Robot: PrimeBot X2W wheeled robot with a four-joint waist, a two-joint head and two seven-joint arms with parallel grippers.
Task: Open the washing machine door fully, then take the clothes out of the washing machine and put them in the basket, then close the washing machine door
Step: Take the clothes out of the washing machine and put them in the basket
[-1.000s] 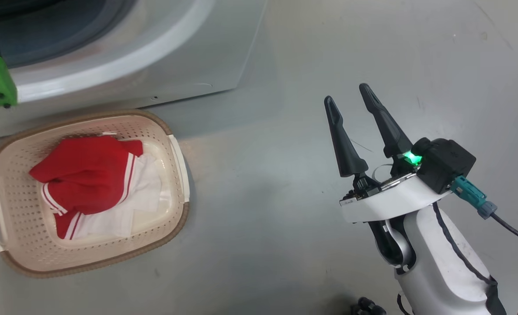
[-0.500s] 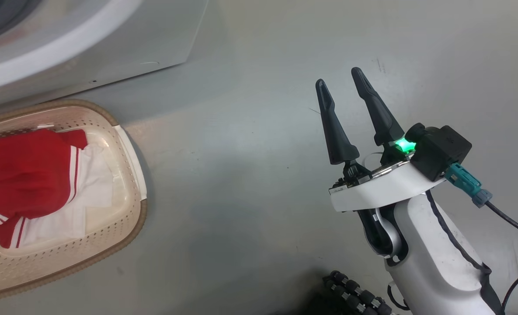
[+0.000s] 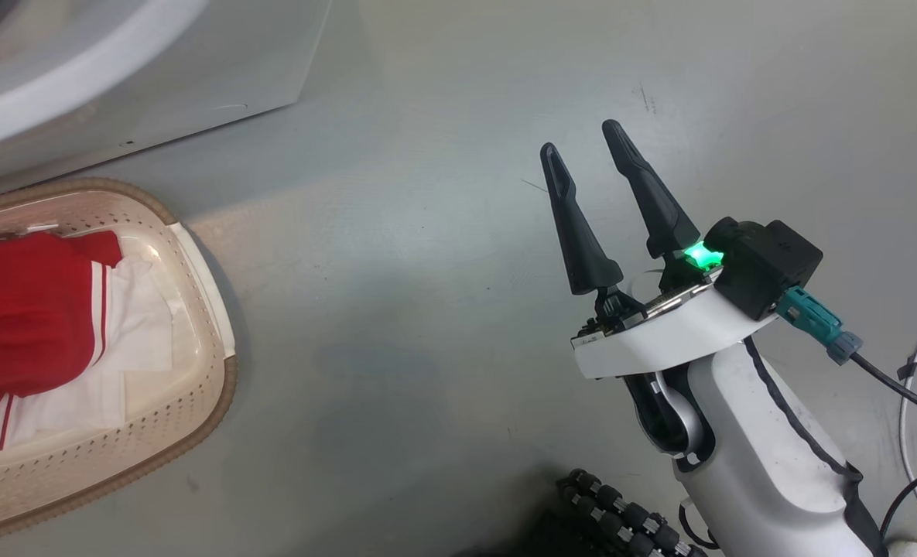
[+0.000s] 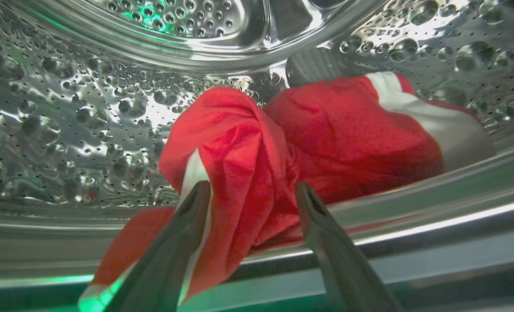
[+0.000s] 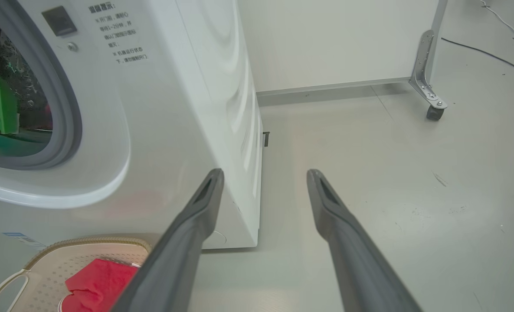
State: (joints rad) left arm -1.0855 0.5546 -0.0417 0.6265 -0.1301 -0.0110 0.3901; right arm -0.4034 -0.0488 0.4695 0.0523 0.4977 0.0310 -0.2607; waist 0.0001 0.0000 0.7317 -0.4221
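Left claw (image 4: 252,185) open inside the washing machine (image 4: 66,130), all dimpled perforated steel, fingers either side of a rumpled fold of soft red, white-striped clothes (image 4: 348,138). Right claw (image 3: 579,137) open and empty over smooth grey floor (image 3: 427,309). More red-and-white fabric heaped in the cream perforated basket (image 3: 195,363).

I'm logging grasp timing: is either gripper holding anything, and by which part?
Nothing is held. The left gripper is open, fingers either side of a raised fold of the clothes; the right gripper is open over floor.
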